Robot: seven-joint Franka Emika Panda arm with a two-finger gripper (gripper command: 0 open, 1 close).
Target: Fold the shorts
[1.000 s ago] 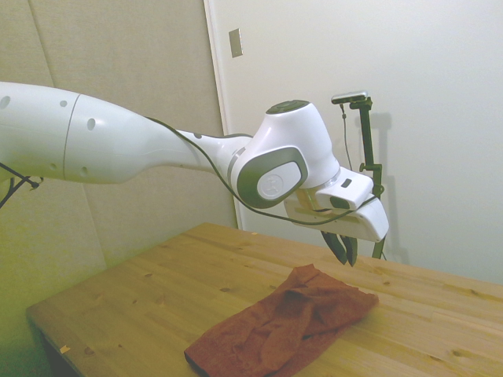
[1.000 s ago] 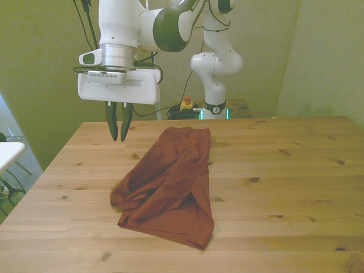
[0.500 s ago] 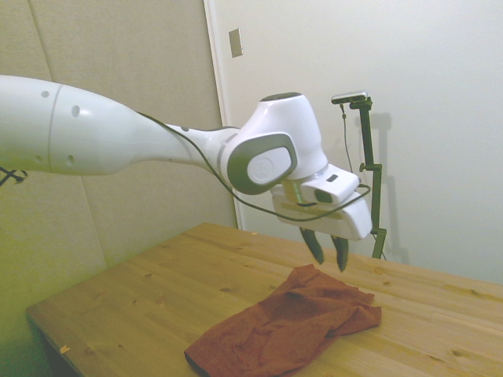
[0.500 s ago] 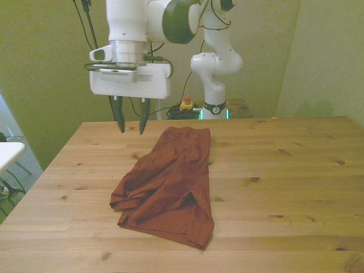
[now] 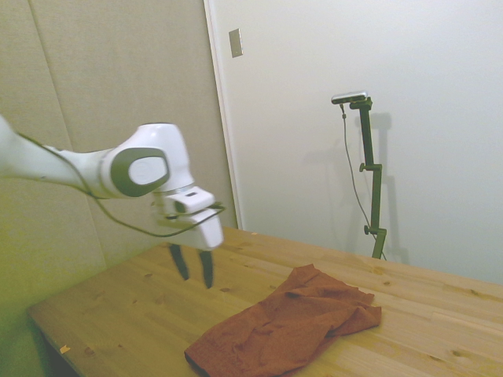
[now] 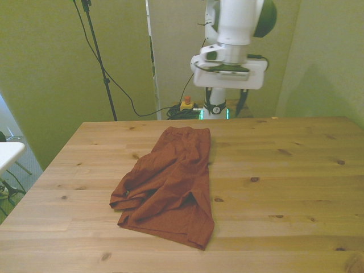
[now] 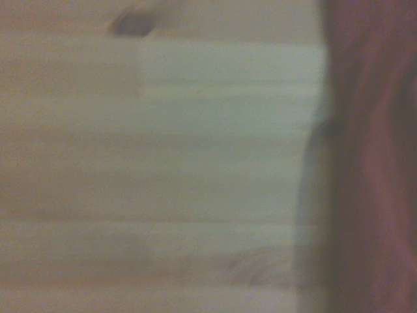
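One fold at most looks done: in the side view, the gripper hangs empty at left, fingers parted, above bare table. Right of it, the shorts lie rumpled mid-table, edges uneven; squaring up remains.

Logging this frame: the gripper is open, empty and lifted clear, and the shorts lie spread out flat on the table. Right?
Not quite. The side view shows the shorts in a rumpled, partly folded heap on the table, not flat. The gripper is open, empty and lifted clear.
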